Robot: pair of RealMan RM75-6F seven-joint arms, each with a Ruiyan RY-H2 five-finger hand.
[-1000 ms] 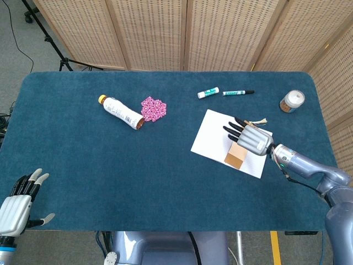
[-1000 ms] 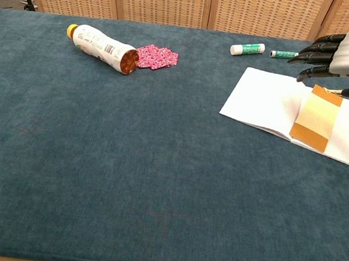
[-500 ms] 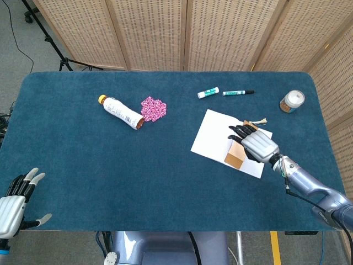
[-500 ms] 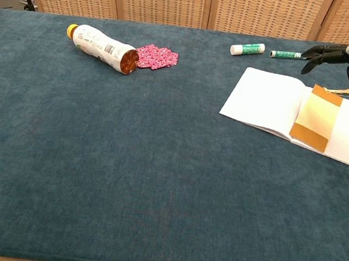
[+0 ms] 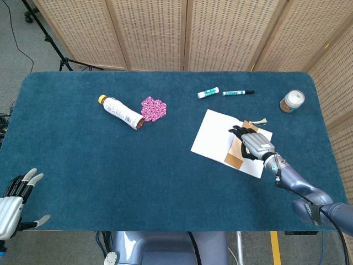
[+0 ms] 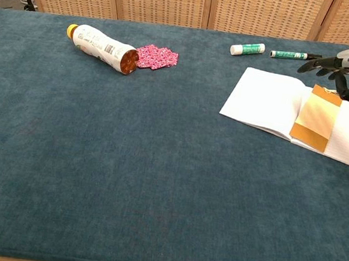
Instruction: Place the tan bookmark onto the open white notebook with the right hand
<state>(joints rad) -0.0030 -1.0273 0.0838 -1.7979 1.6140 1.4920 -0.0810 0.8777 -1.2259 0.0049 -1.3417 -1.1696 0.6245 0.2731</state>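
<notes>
Tan bookmark (image 6: 317,120): lies flat on the open white notebook (image 6: 270,99), on its right page beside the fold, long axis running from the near edge toward the far edge. In the head view its far half is covered by the right robot hand (image 5: 251,141); a pale tassel (image 5: 260,121) shows just past the notebook's far corner.

Right robot hand: above the bookmark's far end, fingers curled downward, nothing seen in its hold. Whether the fingertips touch the bookmark cannot be told. In the chest view the hand is cut off at the right frame edge.

Left robot hand (image 5: 15,200): at the near left corner of the desk (image 5: 83,160), fingers spread, holding nothing; partly cropped by the left edge of the head view and outside the chest view.

Notebook: its right page runs out of the chest view; near corner well back from the desk's front edge in the head view.

Other items, far half of desk: bottle (image 5: 121,112) lying on its side, pink patterned piece (image 5: 153,107) just beside its bottom end; glue stick (image 5: 208,93) and green marker (image 5: 238,93) near the far edge; small round jar (image 5: 292,101) toward the right edge.

Open room: wide bare stretch across the near and left desk.

Surface: dark teal cloth. Behind: woven folding screens (image 5: 165,33), tripod legs (image 5: 55,49) at far left.
</notes>
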